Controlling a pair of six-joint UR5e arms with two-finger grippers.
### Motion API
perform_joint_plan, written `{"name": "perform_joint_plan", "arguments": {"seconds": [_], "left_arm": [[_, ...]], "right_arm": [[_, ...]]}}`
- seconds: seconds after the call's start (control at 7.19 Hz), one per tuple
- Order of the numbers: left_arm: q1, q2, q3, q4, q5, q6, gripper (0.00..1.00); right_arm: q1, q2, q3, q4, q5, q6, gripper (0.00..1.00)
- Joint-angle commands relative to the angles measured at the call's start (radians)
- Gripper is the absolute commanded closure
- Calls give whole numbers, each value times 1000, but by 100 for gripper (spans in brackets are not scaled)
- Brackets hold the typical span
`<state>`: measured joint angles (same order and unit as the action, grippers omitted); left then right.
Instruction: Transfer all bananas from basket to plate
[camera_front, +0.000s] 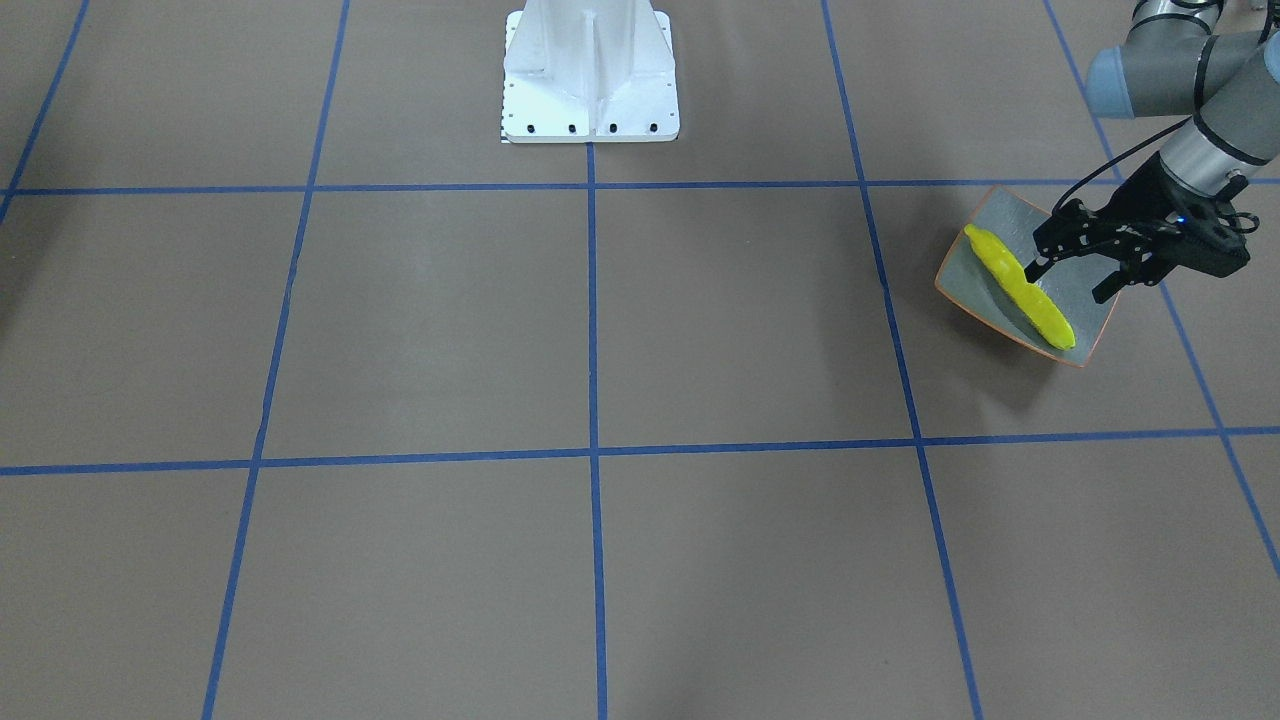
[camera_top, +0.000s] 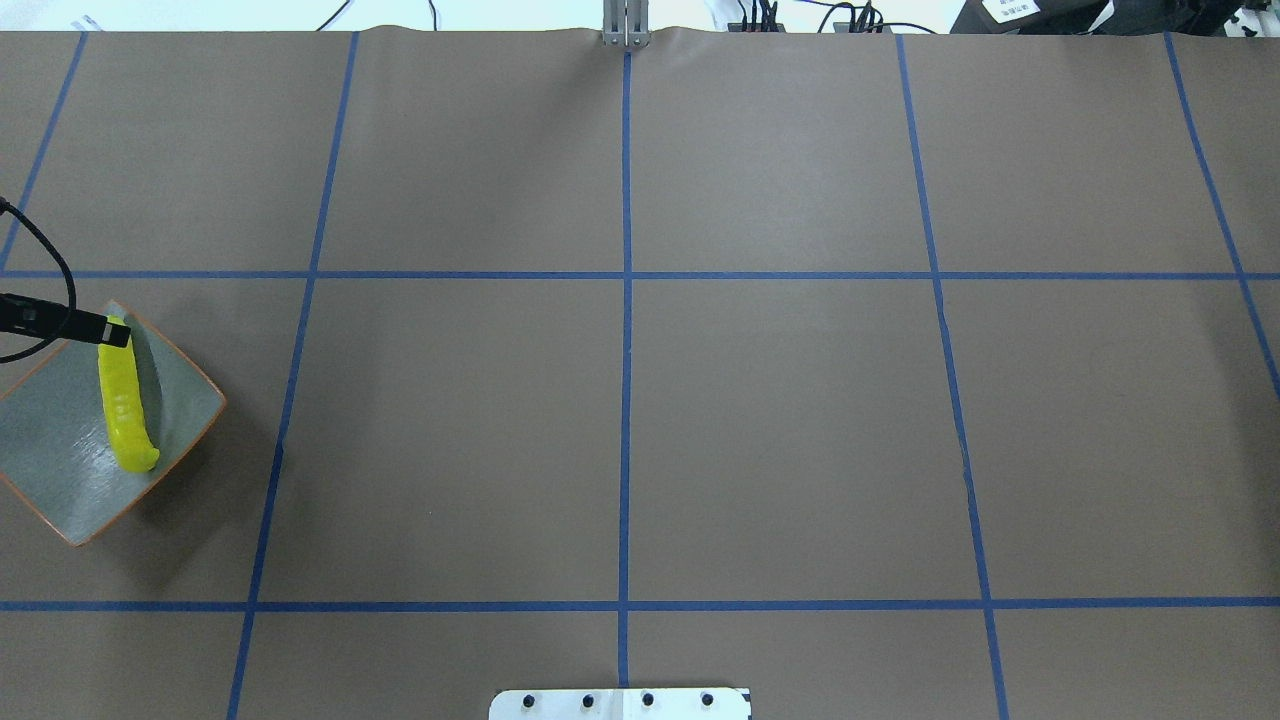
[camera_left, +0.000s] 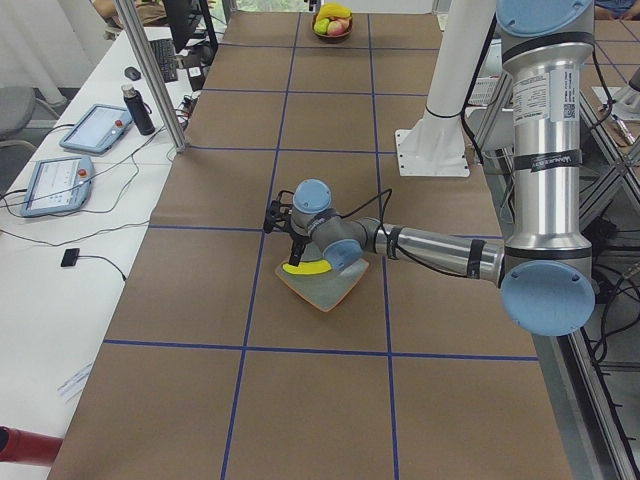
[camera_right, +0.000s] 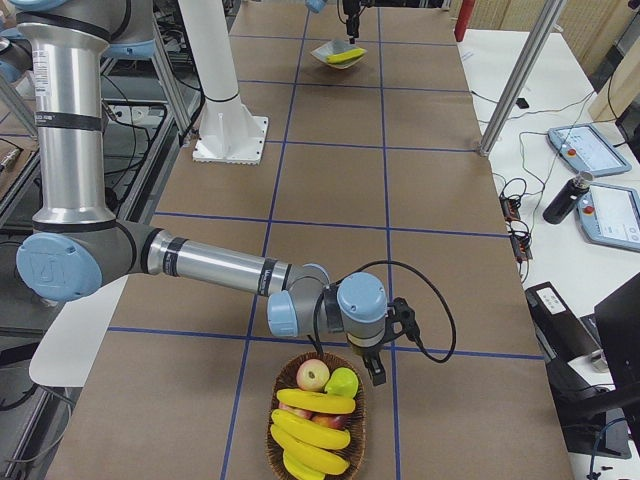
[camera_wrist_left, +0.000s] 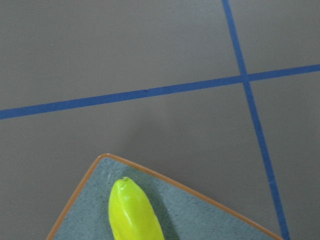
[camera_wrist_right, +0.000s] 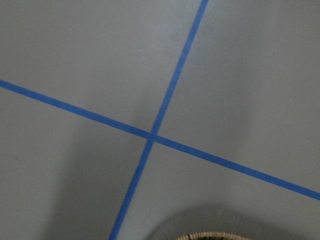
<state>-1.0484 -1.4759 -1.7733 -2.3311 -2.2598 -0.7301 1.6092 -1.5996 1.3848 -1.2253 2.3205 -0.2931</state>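
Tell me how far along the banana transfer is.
Done: one banana lies on the plate. In hand: nothing; the left tool is open over it. Left: about three bananas in the basket, right tool beside it.

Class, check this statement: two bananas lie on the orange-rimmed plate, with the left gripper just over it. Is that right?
Not quite. Only one banana lies on the plate, as the overhead exterior view shows. The left gripper is indeed just over it.
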Motion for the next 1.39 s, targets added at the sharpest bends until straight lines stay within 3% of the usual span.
{"name": "perform_joint_plan", "arguments": {"seconds": [0.0,0.56,0.83,1.25], "left_arm": [[-5,8,-20,-4,-1,0,0],[-5,6,-25,-4,2,0,0],[-5,9,-32,-5,2,0,0],[-12,11,-34,-5,-1,0,0]], "right_arm": [[8,-26,-70,3,-16,-34,0],[8,-59,-73,4,-110,-31,3],[6,-57,-75,4,-104,-21,23],[2,-56,-75,3,-102,-24,22]]}}
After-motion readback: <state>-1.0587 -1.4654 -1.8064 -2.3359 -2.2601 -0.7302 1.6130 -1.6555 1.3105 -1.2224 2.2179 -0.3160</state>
